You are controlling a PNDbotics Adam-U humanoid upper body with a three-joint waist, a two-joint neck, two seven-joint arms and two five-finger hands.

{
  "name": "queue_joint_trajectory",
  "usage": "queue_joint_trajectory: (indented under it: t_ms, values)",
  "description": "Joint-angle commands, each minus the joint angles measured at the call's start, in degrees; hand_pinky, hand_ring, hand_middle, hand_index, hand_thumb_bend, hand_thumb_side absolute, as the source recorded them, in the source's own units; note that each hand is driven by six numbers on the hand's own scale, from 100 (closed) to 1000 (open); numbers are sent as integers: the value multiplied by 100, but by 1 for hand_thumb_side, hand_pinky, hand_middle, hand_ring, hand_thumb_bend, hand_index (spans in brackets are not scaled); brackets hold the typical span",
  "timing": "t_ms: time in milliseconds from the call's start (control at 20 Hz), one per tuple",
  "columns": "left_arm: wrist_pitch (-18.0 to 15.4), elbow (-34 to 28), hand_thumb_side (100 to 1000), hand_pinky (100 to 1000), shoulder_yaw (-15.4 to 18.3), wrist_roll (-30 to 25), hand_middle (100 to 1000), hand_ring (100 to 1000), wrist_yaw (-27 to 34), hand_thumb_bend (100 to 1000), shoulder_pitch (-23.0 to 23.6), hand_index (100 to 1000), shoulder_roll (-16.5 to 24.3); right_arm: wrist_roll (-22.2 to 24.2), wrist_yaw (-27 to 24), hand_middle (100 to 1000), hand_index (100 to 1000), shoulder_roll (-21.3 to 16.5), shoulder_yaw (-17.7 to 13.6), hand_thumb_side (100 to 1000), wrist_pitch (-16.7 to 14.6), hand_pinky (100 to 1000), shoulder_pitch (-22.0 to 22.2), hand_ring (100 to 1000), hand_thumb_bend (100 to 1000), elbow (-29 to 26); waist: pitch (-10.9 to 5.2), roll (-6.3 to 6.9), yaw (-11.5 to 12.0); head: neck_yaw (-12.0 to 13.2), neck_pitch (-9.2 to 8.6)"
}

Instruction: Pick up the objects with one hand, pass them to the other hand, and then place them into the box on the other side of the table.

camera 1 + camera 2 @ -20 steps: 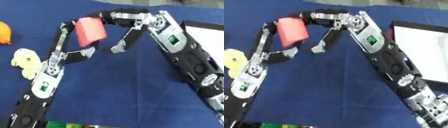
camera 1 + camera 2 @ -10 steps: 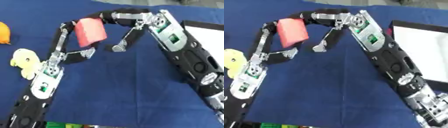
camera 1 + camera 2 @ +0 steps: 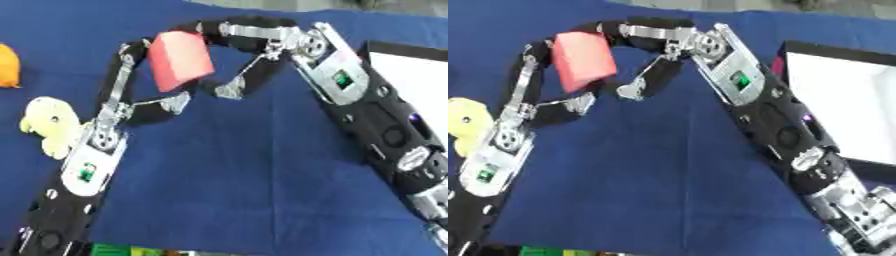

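Lower edge of the frame: a strip of green and yellow (image 3: 131, 250), too little showing to identify. Above it, my two forearms rise from the lower corners and converge at the upper centre, enclosing a wide triangle of bare blue table (image 3: 236, 190), the largest open room for moving.

Count of loose things on the cloth: one pale yellow soft toy (image 3: 51, 125) at the left edge, just beside my left forearm; one orange object (image 3: 7, 72) cut by the left border, well apart from both hands. One white-floored box (image 3: 846, 110) with a dark rim fills the right side, beside my right forearm; its far edge runs out of frame.

One pink block (image 3: 179, 60), the thing being passed, is off the table in the upper centre-left, tilted. My left hand (image 3: 144, 107) has its fingers running up the block's left side and its thumb curled under the lower edge, grasping it. My right hand (image 3: 241, 87) reaches in from above right; its upper fingers meet the block's top right corner, while one finger hangs down just right of the block, bent but not around it. I cannot tell whether this hand grips.

Against the frames of a second ago, block, both hands and toy sit in nearly the same places.
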Motion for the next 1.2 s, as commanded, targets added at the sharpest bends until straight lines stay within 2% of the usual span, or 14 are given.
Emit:
queue_joint_trajectory:
  t_ms: [50, 450, 750, 850, 900, 1050, 1150, 1200]
  values:
    - [-69, -157, 166, 792, -49, -15, 310, 507, 42, 100, -187, 532, -65, -144, -1, 933, 1000, -12, 63, 100, 92, 1000, -62, 1000, 109, -2, -141, 31, 10, -25, 14]
    - [-87, -134, 165, 792, -77, -61, 312, 508, 35, 100, -182, 533, -74, -376, -157, 888, 983, -14, 72, 100, 317, 1000, -64, 1000, 100, -10, -136, 33, 15, -36, 27]
    - [-66, -94, 205, 795, -81, -82, 330, 515, 0, 100, -171, 556, -70, -492, -361, 831, 891, -18, 80, 100, 517, 1000, -59, 1000, 100, -6, -138, 44, 9, -52, 29]
    - [-31, -77, 129, 811, -84, -113, 383, 542, -60, 100, -170, 616, -62, -505, -415, 799, 842, -21, 89, 100, 574, 992, -58, 1000, 100, -7, -139, 49, 8, -61, 27]
    - [-5, -71, 121, 826, -83, -139, 415, 561, -110, 100, -170, 650, -58, -506, -435, 788, 829, -24, 91, 100, 601, 986, -57, 1000, 100, -7, -141, 51, 7, -62, 29]
    - [79, -65, 139, 868, -80, -250, 500, 626, -331, 112, -168, 746, -45, -521, -504, 775, 809, -38, 84, 100, 670, 976, -60, 1000, 100, -12, -146, 54, 1, -64, 42]
    - [139, -58, 145, 879, -75, -315, 539, 659, -490, 162, -161, 792, -37, -550, -560, 773, 804, -52, 77, 100, 715, 972, -63, 1000, 100, -15, -150, 58, 1, -72, 43]
    - [168, -52, 186, 889, -73, -344, 569, 686, -563, 195, -159, 828, -32, -562, -587, 770, 802, -58, 76, 100, 731, 970, -65, 1000, 100, -21, -151, 60, 1, -76, 42]
